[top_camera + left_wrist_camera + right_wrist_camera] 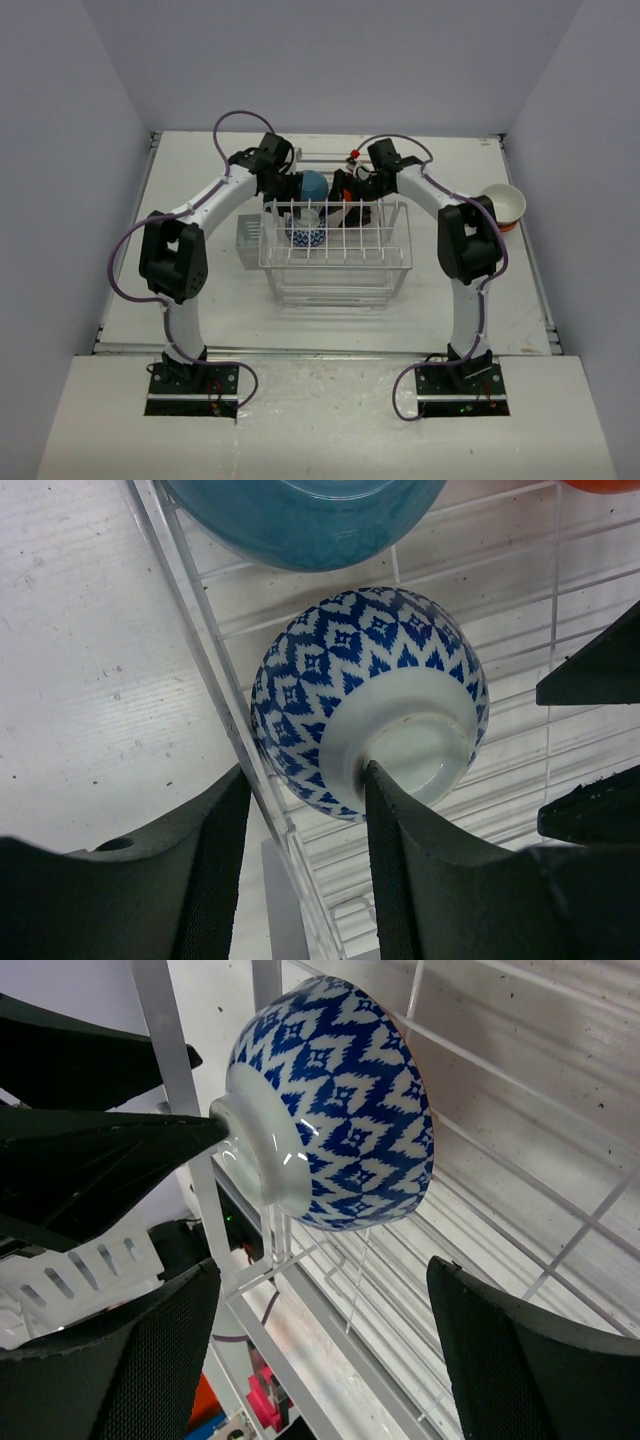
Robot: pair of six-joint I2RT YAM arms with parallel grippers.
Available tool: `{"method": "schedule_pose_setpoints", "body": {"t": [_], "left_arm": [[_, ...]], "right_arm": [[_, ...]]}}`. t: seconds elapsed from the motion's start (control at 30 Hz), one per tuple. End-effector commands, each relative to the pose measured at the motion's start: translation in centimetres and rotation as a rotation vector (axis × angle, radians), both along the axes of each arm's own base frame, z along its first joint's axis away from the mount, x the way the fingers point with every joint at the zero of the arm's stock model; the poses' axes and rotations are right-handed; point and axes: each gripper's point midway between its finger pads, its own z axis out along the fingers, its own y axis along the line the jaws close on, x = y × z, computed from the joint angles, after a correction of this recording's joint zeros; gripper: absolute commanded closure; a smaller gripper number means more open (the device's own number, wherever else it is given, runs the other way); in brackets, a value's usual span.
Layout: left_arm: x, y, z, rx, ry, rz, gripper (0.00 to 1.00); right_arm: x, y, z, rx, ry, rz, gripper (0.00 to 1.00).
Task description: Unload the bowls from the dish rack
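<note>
Left pincer meets the blue-and-white diamond-patterned round bowl. One black finger sets its tip against the bowl's white foot ring. The other finger stands outside the rack's side wire, so that wire and the bowl's flank lie between the jaws. From my console I see the jaws partly apart, and I cannot tell whether they clamp the bowl or only touch it.

The patterned bowl stands on edge in the left part of the large white wire-grid dish rack, close against its left wall, with its foot turned toward the left pincer. Just beyond it in the rack rests a plain blue round bowl, also tilted on edge.

On the bowl's other side, the right pincer hangs inside the rack with its two fingers spread wide and nothing between them. The patterned bowl is ahead of it and apart from both fingers.

The rack sits on a clear plastic tray base, and a small cutlery cup is fixed to its left side. Well to the right of the rack, beside the right arm's elbow, a cream round bowl rests mouth-up on the white surface, with an orange edge showing beneath it.
</note>
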Motion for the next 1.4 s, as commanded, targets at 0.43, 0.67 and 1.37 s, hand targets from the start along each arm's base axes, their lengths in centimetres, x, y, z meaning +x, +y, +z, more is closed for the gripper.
{"method": "schedule_pose_setpoints", "body": {"t": [0.43, 0.67, 1.37], "left_arm": [[-0.4, 3.1, -1.1, 0.117, 0.016, 0.001, 0.68], [-0.4, 3.5, -0.9, 0.117, 0.013, 0.008, 0.72], [-0.4, 3.1, -1.0, 0.098, 0.022, 0.002, 0.74]], "right_arm": [[-0.1, 1.3, -1.2, 0.058, 0.013, 0.04, 0.14], [0.4, 1.7, -1.3, 0.071, -0.008, 0.051, 0.14], [0.4, 4.1, 1.0, 0.234, -0.019, 0.072, 0.35]]}}
